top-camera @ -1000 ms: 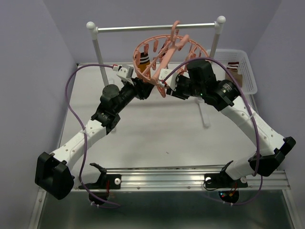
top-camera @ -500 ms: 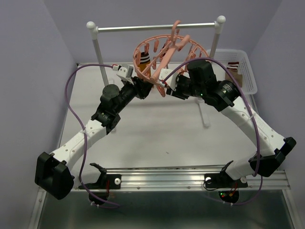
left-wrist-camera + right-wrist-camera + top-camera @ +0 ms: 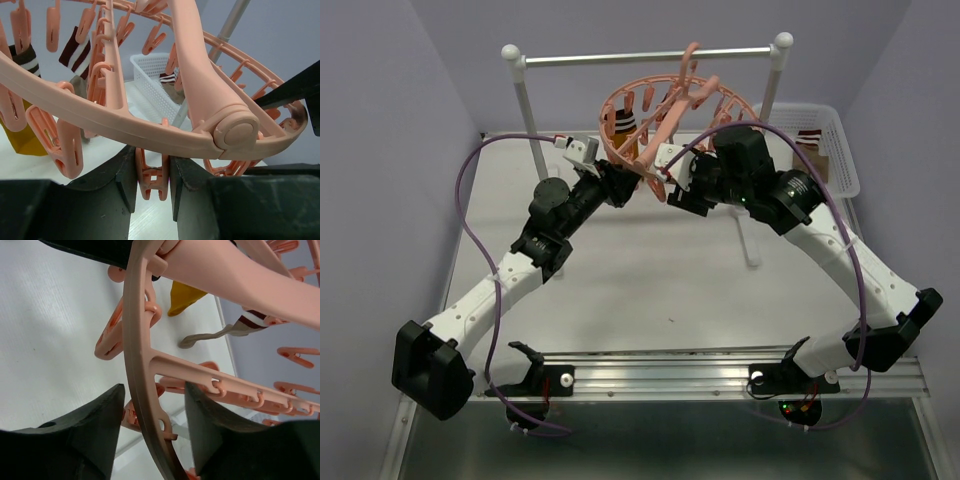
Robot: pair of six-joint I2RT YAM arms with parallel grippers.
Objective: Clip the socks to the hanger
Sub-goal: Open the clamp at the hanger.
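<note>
The hanger (image 3: pixel 210 100) has one small dangling clip (image 3: pixel 150 186) caught in the left gripper (image 3: pixel 152 170). Its dark fingers (image 3: pixel 125 175) are drawn in narrow and press that clip from both sides, just under the ring's near rim. The right gripper (image 3: pixel 152 410) stands astride the rim a little way along. Its fingers (image 3: pixel 90 435) are held apart, with a gap showing between each of them and the pink plastic, so they hold nothing.

Beyond the fingers, two socks hang from clips on the ring. The mustard sock (image 3: pixel 22 137) is at its left side, with a dark and white cuff on top. The striped sock (image 3: pixel 75 50) is farther in, and a brownish foot trails below it.

From above, both arms reach up from the near edge of the table (image 3: pixel 650 280) to the ring. It hangs tilted by its hook from the rail stand (image 3: pixel 620 58). At the far right sits a white basket (image 3: pixel 842 160) with another sock (image 3: pixel 812 137) lying in it.
</note>
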